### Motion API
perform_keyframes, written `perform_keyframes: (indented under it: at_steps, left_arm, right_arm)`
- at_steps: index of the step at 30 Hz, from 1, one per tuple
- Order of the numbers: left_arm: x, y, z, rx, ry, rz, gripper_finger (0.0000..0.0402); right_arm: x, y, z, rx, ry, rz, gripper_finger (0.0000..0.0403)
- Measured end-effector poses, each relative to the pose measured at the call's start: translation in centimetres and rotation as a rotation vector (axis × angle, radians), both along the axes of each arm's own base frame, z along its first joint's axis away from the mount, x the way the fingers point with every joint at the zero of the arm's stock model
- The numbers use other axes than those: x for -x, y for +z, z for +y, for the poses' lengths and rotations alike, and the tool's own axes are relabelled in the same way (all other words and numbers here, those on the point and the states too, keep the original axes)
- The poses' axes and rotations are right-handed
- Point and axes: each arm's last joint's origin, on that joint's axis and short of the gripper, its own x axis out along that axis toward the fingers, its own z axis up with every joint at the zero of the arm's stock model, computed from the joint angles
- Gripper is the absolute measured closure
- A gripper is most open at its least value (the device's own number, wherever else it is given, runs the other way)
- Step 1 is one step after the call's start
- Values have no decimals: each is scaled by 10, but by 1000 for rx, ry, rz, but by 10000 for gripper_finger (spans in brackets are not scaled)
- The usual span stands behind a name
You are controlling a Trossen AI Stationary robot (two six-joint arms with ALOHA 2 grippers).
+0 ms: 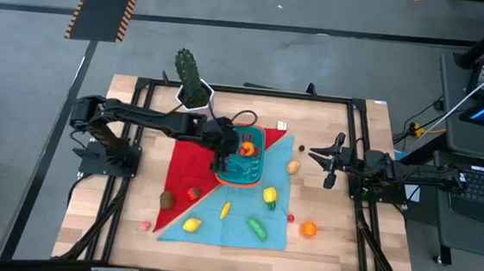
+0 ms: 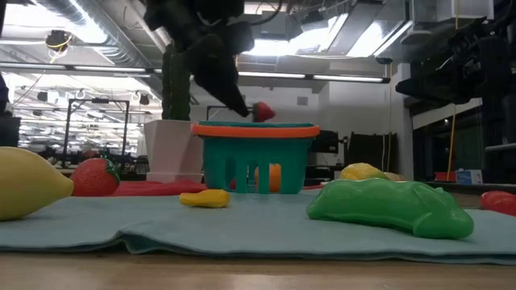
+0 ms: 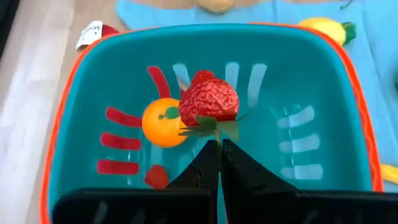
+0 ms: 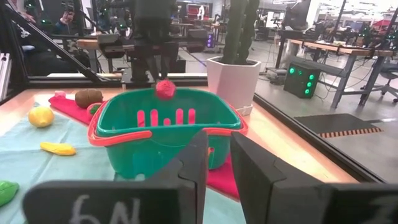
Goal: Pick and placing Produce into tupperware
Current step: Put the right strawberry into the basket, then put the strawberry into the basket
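Observation:
The teal tupperware (image 1: 252, 167) with an orange-red rim stands on the red and blue cloths; it also shows in the low view (image 2: 254, 157). An orange (image 3: 163, 122) lies inside it. My left gripper (image 3: 219, 149) is over the tupperware, shut on a red strawberry (image 3: 208, 99), which hangs just above the rim in the low view (image 2: 263, 112). My right gripper (image 1: 320, 165) waits open at the table's right, facing the tupperware (image 4: 165, 127). More produce lies loose on the blue cloth (image 1: 244, 218). My left gripper pinches the strawberry's green leafy cap (image 3: 211, 127) between its two fingertips. The fingers slant down from above, coming from the table's left. The strawberry is lifted clear, over the tupperware's open top, its red body sticking out past the fingertips.
A cactus in a white pot (image 1: 192, 84) stands just behind the tupperware. On the cloths lie a lemon (image 1: 192, 225), a green piece (image 1: 257, 228) and a yellow pepper (image 1: 269, 195). An orange (image 1: 308, 229) and a potato (image 1: 293, 166) lie on bare wood.

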Motion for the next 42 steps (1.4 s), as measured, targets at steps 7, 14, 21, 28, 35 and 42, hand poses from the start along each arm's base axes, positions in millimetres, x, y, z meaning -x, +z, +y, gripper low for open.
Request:
perform_keyframes:
  at_steps: [7,14,21,28,35,42]
  left_arm:
    - [-9,-9,9,8,26,40,401]
    - [-16,-32,15,23,32,114,401]
    - [-16,-37,15,27,30,137,401]
    - [-16,-37,15,28,30,136,383]
    - [-16,-37,14,16,36,137,349]
    - [-15,-18,12,10,30,111,329]
  right_arm:
    - [0,-1,0,2,0,8,330]
    - [-1,-1,0,2,0,12,330]
    - [-1,-1,0,3,0,14,330]
    - [-1,-1,0,3,0,14,330]
    - [-1,-1,0,3,0,14,330]
    - [-1,-1,0,3,0,14,330]
